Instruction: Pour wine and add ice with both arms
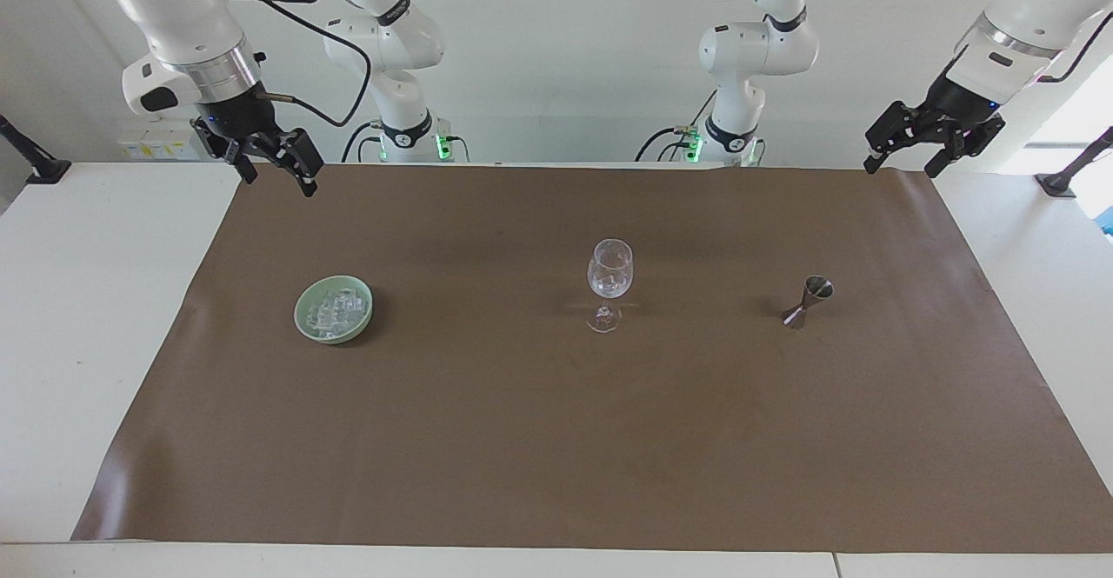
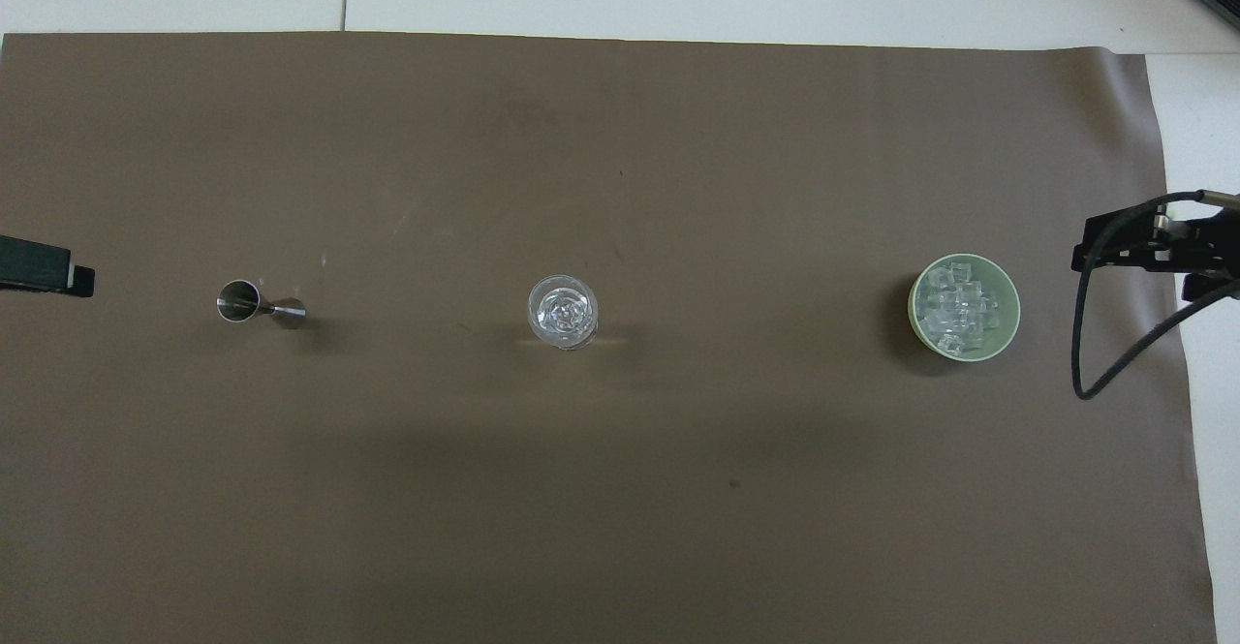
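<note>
Two robot arms held up high

The right gripper (image 1: pixel 276 165) and the left gripper (image 1: pixel 902 154) both hang in the air, tipped down, fingers apart, holding nothing.

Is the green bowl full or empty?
Full: the green bowl holds a heap of clear ice cubes.
</note>
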Available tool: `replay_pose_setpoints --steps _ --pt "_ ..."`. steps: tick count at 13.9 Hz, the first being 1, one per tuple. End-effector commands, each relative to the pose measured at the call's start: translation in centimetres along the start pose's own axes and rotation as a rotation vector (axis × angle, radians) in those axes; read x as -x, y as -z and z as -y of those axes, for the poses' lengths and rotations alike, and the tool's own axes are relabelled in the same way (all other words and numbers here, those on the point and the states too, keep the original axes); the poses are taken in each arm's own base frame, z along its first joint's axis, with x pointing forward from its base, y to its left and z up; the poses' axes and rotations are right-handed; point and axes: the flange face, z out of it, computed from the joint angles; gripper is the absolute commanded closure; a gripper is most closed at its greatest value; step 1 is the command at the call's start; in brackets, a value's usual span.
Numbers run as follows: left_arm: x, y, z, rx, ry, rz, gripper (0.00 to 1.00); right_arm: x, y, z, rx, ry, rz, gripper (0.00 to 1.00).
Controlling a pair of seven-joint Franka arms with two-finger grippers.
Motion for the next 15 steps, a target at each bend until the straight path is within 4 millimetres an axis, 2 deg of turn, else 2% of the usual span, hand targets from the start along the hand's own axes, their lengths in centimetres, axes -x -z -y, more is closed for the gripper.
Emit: replay_pose_setpoints --steps 1,3,15 --pt "0.3 0.6 0.5 -0.022 -0.001 -0.044 0.0 0.1 0.4 -0.1 -0.029 0.018 0.01 0.0" --pt "-0.3 1.0 1.3 -0.069 -0.007 -0.084 0.0 0.4 0.4 -0.2 -0.028 0.02 0.016 0.0" --pt "-0.5 0.5 -0.3 -0.056 -0.04 -0.055 0.0 0.7 -0.1 -0.2 -0.024 0.026 0.034 0.0"
